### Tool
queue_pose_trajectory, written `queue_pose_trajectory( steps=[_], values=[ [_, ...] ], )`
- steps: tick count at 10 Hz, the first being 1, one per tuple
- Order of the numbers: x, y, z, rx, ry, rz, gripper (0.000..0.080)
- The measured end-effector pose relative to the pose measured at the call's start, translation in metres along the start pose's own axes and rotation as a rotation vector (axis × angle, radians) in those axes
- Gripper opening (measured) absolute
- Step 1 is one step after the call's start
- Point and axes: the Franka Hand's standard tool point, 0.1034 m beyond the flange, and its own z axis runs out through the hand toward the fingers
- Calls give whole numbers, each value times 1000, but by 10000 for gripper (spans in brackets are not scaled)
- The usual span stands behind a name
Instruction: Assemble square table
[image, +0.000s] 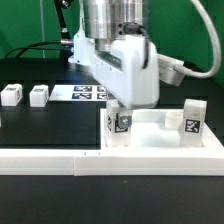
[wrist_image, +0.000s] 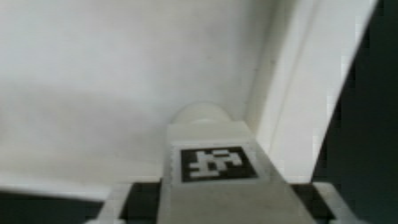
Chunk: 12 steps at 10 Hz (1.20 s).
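The square table's white tabletop slab (image: 155, 138) lies flat towards the exterior view's right. One white tagged leg (image: 192, 118) stands upright at its near right corner. My gripper (image: 120, 110) is above the slab's left corner, shut on another tagged leg (image: 121, 124) that stands upright against the slab there. In the wrist view this leg (wrist_image: 217, 150) fills the gap between my fingers (wrist_image: 128, 205), its tag facing the camera, with the slab's white face (wrist_image: 107, 80) behind it. Two loose legs (image: 10, 95) (image: 38, 95) rest on the black table at the left.
A long white rail (image: 60, 160) runs along the front edge, right against the slab. The marker board (image: 85, 93) lies flat behind my gripper. Cables and a green backdrop are at the rear.
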Motion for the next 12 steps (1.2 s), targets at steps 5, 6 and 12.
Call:
queue_pose_trajectory(
  steps=[5, 6, 12],
  values=[
    [1, 1, 1, 12, -34, 280, 291],
    [2, 1, 1, 12, -36, 349, 291],
    [5, 5, 1, 1, -12, 581, 313]
  ],
)
